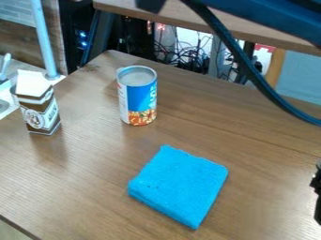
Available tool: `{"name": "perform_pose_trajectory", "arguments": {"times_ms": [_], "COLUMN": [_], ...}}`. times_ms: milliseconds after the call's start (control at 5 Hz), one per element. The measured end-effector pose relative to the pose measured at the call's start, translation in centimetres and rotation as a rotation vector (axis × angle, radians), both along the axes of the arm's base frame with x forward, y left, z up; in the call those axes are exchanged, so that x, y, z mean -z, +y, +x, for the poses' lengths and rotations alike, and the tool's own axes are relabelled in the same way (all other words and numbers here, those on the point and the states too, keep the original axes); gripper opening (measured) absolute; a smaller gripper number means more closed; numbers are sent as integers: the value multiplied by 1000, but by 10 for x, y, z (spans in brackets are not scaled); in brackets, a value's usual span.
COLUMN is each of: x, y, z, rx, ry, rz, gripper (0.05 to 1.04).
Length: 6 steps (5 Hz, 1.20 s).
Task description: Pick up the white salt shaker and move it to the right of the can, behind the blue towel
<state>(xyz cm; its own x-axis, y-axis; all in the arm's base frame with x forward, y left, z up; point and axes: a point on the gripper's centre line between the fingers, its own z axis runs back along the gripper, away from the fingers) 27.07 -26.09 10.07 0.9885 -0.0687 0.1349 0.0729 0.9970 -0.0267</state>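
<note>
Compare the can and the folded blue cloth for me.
The can stands upright; the cloth lies flat. The can is a cylinder with a printed label; the cloth is a plain, roughly square pad. The can sits farther from the camera, the cloth nearer. Both rest on the wooden table and have blue on them.

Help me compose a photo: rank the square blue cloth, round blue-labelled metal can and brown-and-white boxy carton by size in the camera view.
1. Blue cloth
2. Can and carton: too alike to rank
</note>
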Motion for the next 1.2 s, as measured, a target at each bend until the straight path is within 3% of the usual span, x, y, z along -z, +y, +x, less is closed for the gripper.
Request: {"name": "perform_pose_trajectory", "arguments": {"times_ms": [600,800,1000,1200], "x": [31,35,35,35], "y": [-9,-9,-8,-7], "z": [-7,-8,-8,-7], "rx": [-40,-27,7,27], "ry": [94,102,96,93], "rz": [3,5,11,19], "gripper": [1001,947,698,643]}}
